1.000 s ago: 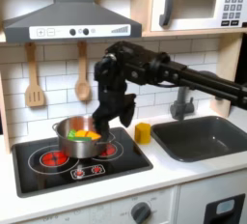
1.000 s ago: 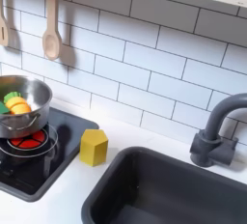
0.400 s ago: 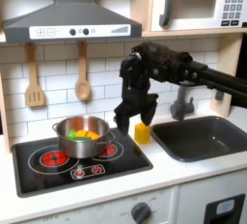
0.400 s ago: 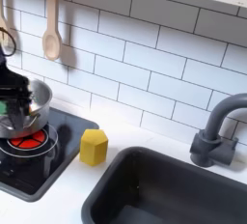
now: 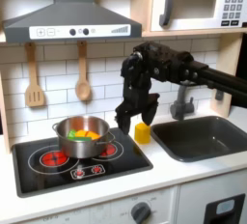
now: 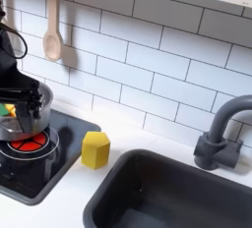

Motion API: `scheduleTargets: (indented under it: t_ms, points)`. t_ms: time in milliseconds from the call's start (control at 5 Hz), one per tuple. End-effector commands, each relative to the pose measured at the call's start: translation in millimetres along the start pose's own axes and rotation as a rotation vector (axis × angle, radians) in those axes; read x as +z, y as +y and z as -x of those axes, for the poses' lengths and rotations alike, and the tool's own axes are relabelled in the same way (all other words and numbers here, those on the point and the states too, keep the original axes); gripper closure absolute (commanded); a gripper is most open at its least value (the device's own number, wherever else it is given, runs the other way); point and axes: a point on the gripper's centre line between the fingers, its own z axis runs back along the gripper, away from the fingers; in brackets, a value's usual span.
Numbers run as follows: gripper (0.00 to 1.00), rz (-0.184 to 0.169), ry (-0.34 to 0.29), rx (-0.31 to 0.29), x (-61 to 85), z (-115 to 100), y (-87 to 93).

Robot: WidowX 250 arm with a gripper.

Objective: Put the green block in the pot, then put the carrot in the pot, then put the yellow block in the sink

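First exterior view: gripper [image 5: 136, 118], jaws spread and empty, has shifted right, to above the stovetop, short of the yellow block [image 5: 143, 133].

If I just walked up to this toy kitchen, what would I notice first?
Probably the big black robot arm reaching in from the first exterior view's right, its gripper hanging with open fingers over the stovetop, left of the yellow block on the white counter. Next, the shiny pot on the black stovetop with red rings, with the orange carrot and something green inside. The dark grey sink waits beside the block.
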Motion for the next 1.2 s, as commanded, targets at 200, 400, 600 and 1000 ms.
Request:
scheduleTargets:
  t_ms: [200,400,600,1000]
  points:
    - [0.0,0.0,0.0,0.0,0.0,0.0,0.0]
    - [0.0,0.005,-0.017,0.001,-6.2,-5.4,-3.4]
    - [0.0,0.013,-0.029,0.006,-10.7,-14.4,-3.2]
    - [0.0,0.023,-0.003,-0.013,-37.0,-33.0,-14.8]
